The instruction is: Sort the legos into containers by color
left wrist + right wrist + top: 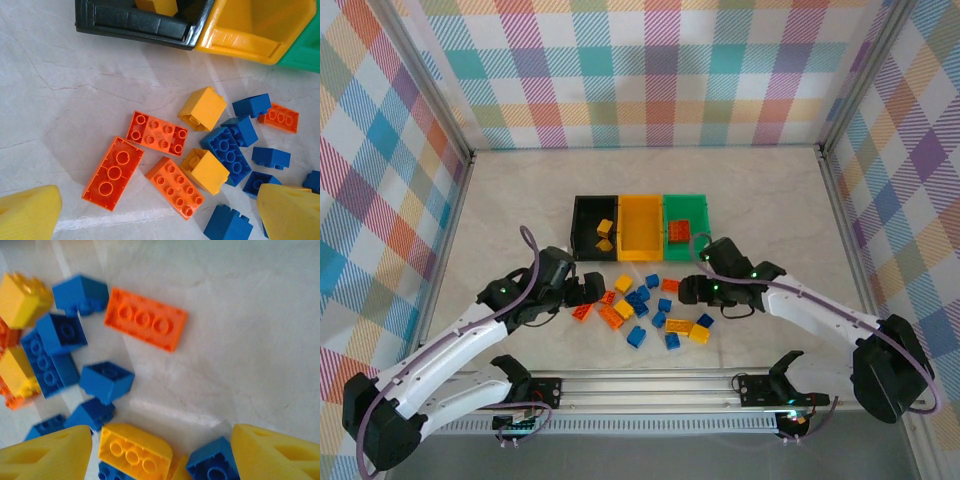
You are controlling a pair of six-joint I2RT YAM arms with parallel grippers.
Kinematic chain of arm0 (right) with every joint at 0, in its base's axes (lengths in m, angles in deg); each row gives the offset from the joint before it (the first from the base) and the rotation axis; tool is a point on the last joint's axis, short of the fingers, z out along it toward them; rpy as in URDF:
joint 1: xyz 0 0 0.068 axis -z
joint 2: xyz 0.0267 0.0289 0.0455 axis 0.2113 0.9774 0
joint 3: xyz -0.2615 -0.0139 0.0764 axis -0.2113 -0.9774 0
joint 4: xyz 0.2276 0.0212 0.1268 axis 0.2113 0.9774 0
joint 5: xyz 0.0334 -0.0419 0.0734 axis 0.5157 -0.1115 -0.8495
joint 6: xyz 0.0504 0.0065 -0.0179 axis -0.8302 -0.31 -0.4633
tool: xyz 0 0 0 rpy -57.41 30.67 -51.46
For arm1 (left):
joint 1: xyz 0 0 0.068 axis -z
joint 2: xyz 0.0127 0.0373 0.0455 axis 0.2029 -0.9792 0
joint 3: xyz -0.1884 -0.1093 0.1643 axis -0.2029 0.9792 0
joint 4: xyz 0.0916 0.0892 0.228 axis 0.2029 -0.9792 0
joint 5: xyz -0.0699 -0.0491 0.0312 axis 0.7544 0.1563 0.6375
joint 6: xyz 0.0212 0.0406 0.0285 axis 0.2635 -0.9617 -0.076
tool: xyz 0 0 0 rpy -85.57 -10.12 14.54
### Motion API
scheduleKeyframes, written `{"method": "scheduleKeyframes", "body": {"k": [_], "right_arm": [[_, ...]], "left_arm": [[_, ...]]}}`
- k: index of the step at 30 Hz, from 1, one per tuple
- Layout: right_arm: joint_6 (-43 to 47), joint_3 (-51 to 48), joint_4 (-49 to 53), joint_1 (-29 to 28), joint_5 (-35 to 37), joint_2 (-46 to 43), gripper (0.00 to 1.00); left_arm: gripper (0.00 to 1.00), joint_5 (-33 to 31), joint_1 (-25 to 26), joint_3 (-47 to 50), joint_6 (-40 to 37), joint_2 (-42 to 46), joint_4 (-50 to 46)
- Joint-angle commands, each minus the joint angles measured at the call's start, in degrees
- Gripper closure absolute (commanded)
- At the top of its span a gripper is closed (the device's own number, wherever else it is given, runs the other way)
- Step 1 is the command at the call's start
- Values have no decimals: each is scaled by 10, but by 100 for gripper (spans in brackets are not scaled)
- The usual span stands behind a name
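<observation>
Hovering wide and empty, left end effector (157, 216) over orange legos (156, 133), right end effector (161, 456) open

A pale marble-patterned tabletop (520, 200) fills the middle of the top view, with faint grey veins visible in the left wrist view. Pastel plaid cloth (640, 70) covers the back and side walls. Aluminium posts slant down at upper left (420, 78) and upper right (868, 72). A slotted aluminium rail (650, 385) crosses the bottom. A white line (115, 217) runs across the tabletop, low in the left wrist view.
</observation>
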Motion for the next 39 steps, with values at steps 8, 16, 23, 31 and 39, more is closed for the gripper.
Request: {"method": "scheduleKeyframes", "body": {"k": [8,16,23,31,39], "right_arm": [[-11,25,-27,-116,1,39,32],[-61,67,-41,-154,121,114,34],[-120,123,-19,-153,168,185,32],[-168,163,7,-154,163,256,37],[-176,154,3,-154,161,279,47]], "left_arm": [[0,-15,7,18,13,10,-16],[0,-20,7,33,13,24,-20],[0,-26,7,40,12,31,-23],[0,-26,6,53,12,47,-23],[0,-21,6,63,13,48,-16]]}}
